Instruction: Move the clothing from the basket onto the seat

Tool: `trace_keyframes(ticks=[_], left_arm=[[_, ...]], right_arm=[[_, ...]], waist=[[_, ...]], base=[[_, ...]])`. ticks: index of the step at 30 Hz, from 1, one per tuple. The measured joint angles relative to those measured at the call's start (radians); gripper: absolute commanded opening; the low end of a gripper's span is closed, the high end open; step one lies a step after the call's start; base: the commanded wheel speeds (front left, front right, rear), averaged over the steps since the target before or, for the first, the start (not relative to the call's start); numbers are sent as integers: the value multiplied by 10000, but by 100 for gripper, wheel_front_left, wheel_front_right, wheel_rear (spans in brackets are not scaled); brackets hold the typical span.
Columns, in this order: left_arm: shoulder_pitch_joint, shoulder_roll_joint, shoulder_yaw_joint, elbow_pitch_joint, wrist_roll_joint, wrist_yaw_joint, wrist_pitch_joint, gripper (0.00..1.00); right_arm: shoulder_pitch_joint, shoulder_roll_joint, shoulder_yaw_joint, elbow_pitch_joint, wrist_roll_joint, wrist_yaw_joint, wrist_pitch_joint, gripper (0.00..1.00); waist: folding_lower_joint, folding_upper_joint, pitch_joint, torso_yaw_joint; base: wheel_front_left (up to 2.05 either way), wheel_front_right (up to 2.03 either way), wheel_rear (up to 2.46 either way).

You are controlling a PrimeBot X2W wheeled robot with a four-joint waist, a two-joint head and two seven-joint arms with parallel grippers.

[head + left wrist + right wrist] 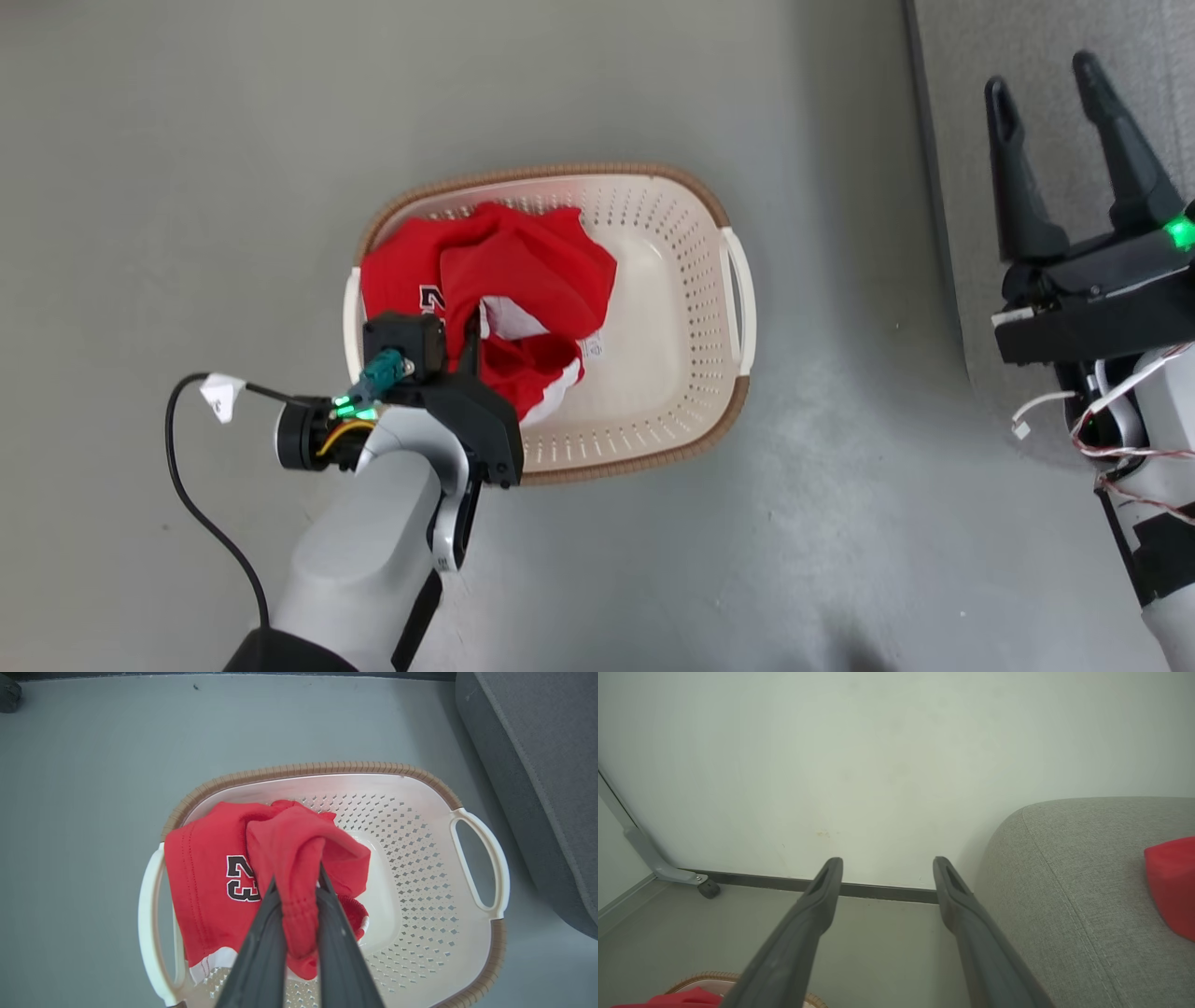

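Red clothing lies bunched in the left half of the cream basket on the floor. One piece shows a black-and-white "23" and white trim. My left gripper is shut on a raised red fold with a stitched hem, above the basket; in the head view its fingers dip into the cloth. My right gripper is open and holds nothing, over the edge of the grey seat. The right wrist view shows the same open gripper beside the seat, where a red piece of cloth lies.
The seat stands just right of the basket, with a strip of grey floor between. A black cable with a white tag loops off my left wrist. A pale wall, a dark baseboard and a grey leg with a caster lie ahead.
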Motion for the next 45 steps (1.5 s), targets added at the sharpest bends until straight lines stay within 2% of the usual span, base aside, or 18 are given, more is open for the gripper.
trace_keyframes(ticks=[12,20,34,45], left_arm=[[1161,2,-69,-497,-288,-102,-336,0],[1953,8,518,-1124,-345,-190,-336,0],[3197,581,1624,-3216,650,-169,-336,0],[3829,955,2142,-5854,1778,-171,-337,0]], right_arm=[[1007,88,44,846,6,0,2,100],[1639,384,48,1156,6,0,2,100],[2456,761,65,1499,-4,0,2,100],[2998,1001,58,1609,-21,0,4,100]], waist=[[-1,0,-1713,305],[0,-1,-2857,568],[0,0,-4476,1017],[1,0,-5149,1213]], base=[[0,0,0],[0,0,0],[0,0,0],[0,0,0]])
